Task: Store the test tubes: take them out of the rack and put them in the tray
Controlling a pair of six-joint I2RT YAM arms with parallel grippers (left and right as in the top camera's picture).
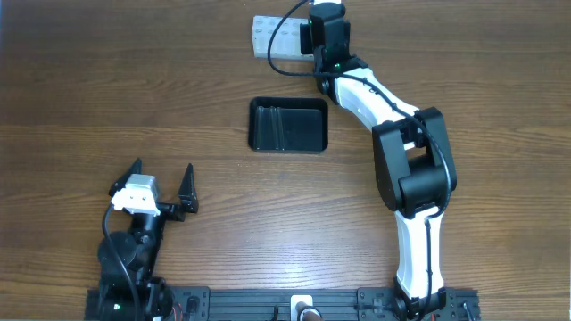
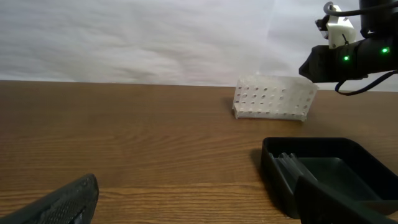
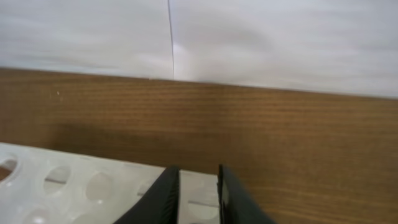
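The white test tube rack [image 1: 272, 37] stands at the far edge of the table, also seen in the left wrist view [image 2: 272, 98]. My right gripper [image 1: 310, 37] hangs right over its right end. In the right wrist view its fingers [image 3: 166, 194] stand a narrow gap apart above the rack's holes [image 3: 74, 186], with no test tube to be seen between them. The black tray [image 1: 252, 125] lies nearer, in the middle, with clear tubes [image 2: 287, 164] lying in it. My left gripper [image 1: 162, 181] rests open and empty at the near left.
A white wall [image 2: 155, 37] rises just behind the rack. The right arm [image 1: 393, 107] slants across the table's right half beside the tray. Bare wood lies between the left gripper and the tray.
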